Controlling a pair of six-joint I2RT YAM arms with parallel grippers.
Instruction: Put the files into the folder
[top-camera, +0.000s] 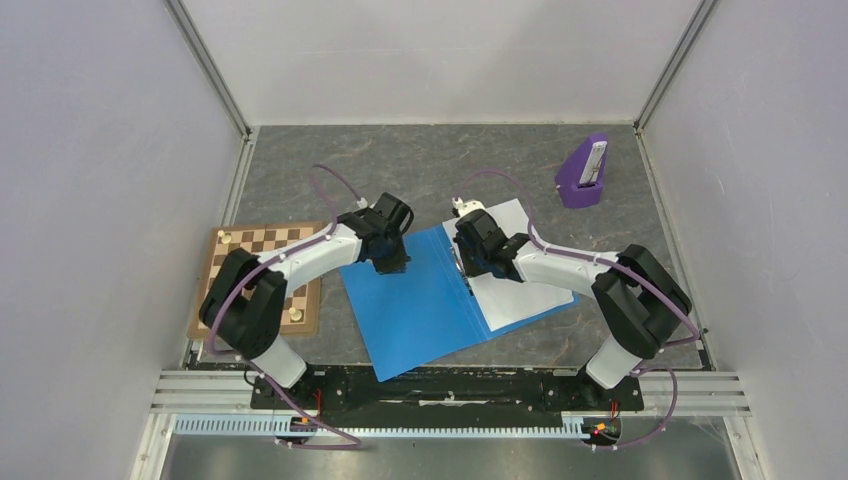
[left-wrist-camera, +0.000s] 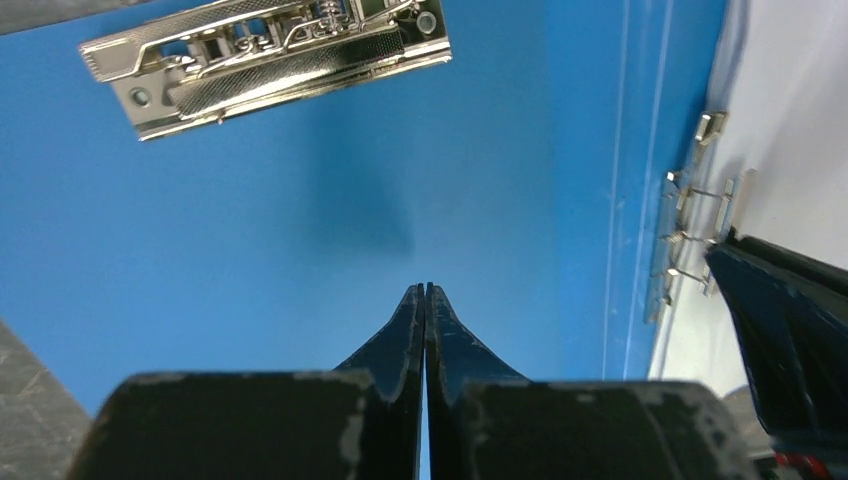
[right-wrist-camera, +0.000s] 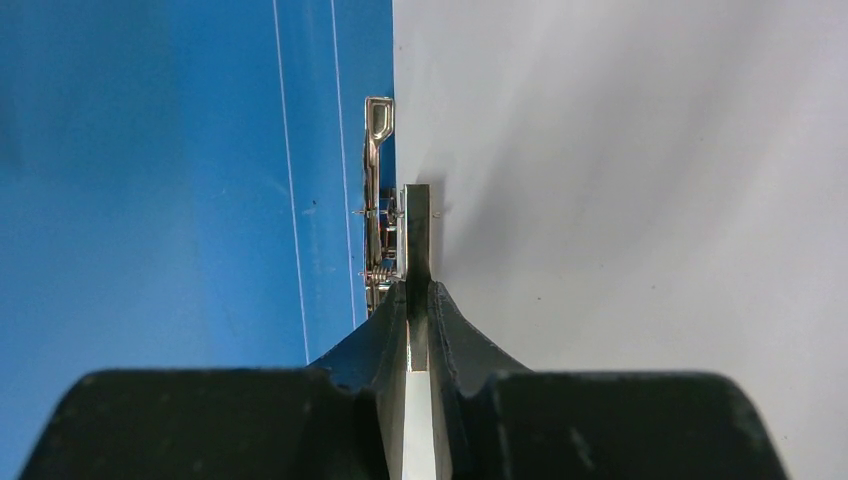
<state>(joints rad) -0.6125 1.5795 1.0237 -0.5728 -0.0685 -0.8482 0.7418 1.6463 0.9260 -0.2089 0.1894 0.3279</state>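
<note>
Folder (top-camera: 425, 300) open flat mid-surface, files (top-camera: 525, 275) on its right half, edge at spine clip (right-wrist-camera: 378, 215). I see right gripper (right-wrist-camera: 418, 295) clamped on clip's metal lever (right-wrist-camera: 416, 235). Left gripper (left-wrist-camera: 425, 292) pressed closed, empty, over folder's left leaf near second clip (left-wrist-camera: 270, 60). Chessboard (top-camera: 255, 275) left, purple holder (top-camera: 583, 175) far right

One blue folder (top-camera: 420, 310), two metal clips (left-wrist-camera: 270, 62) inside it, one chessboard (top-camera: 262, 275), one purple stand (top-camera: 583, 175), two arms.
</note>
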